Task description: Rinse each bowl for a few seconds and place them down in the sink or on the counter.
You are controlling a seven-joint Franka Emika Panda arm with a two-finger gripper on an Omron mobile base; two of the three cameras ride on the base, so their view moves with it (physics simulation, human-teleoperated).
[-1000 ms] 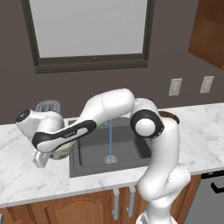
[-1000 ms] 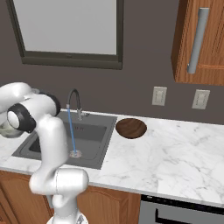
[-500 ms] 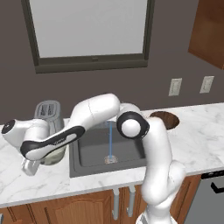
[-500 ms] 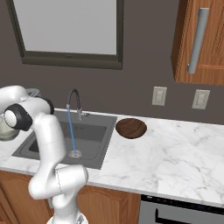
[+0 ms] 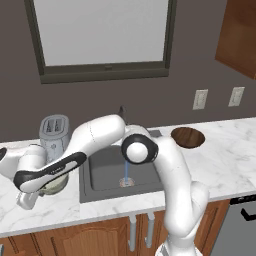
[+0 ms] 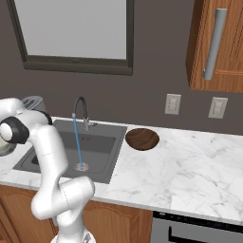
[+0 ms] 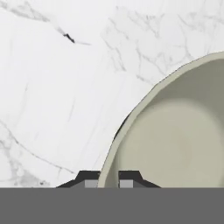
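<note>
While water runs into the dark grey sink (image 5: 107,172), I see my gripper (image 7: 108,183) pinching the rim of the pale cream-green glossy bowl (image 7: 175,135) over the white marble counter's (image 7: 57,87) left end.

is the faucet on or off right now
On. A thin blue stream falls from the faucet to the drain in the sink; neither bowl is under it.

The sink (image 5: 107,172) is set into the counter (image 5: 227,160), with the faucet (image 6: 79,110) at its rear edge. Left of the sink, one bowl (image 5: 54,184) is held over the counter just before the toaster (image 5: 54,131). The other bowl (image 6: 142,139) rests on the counter right of the sink.
</note>
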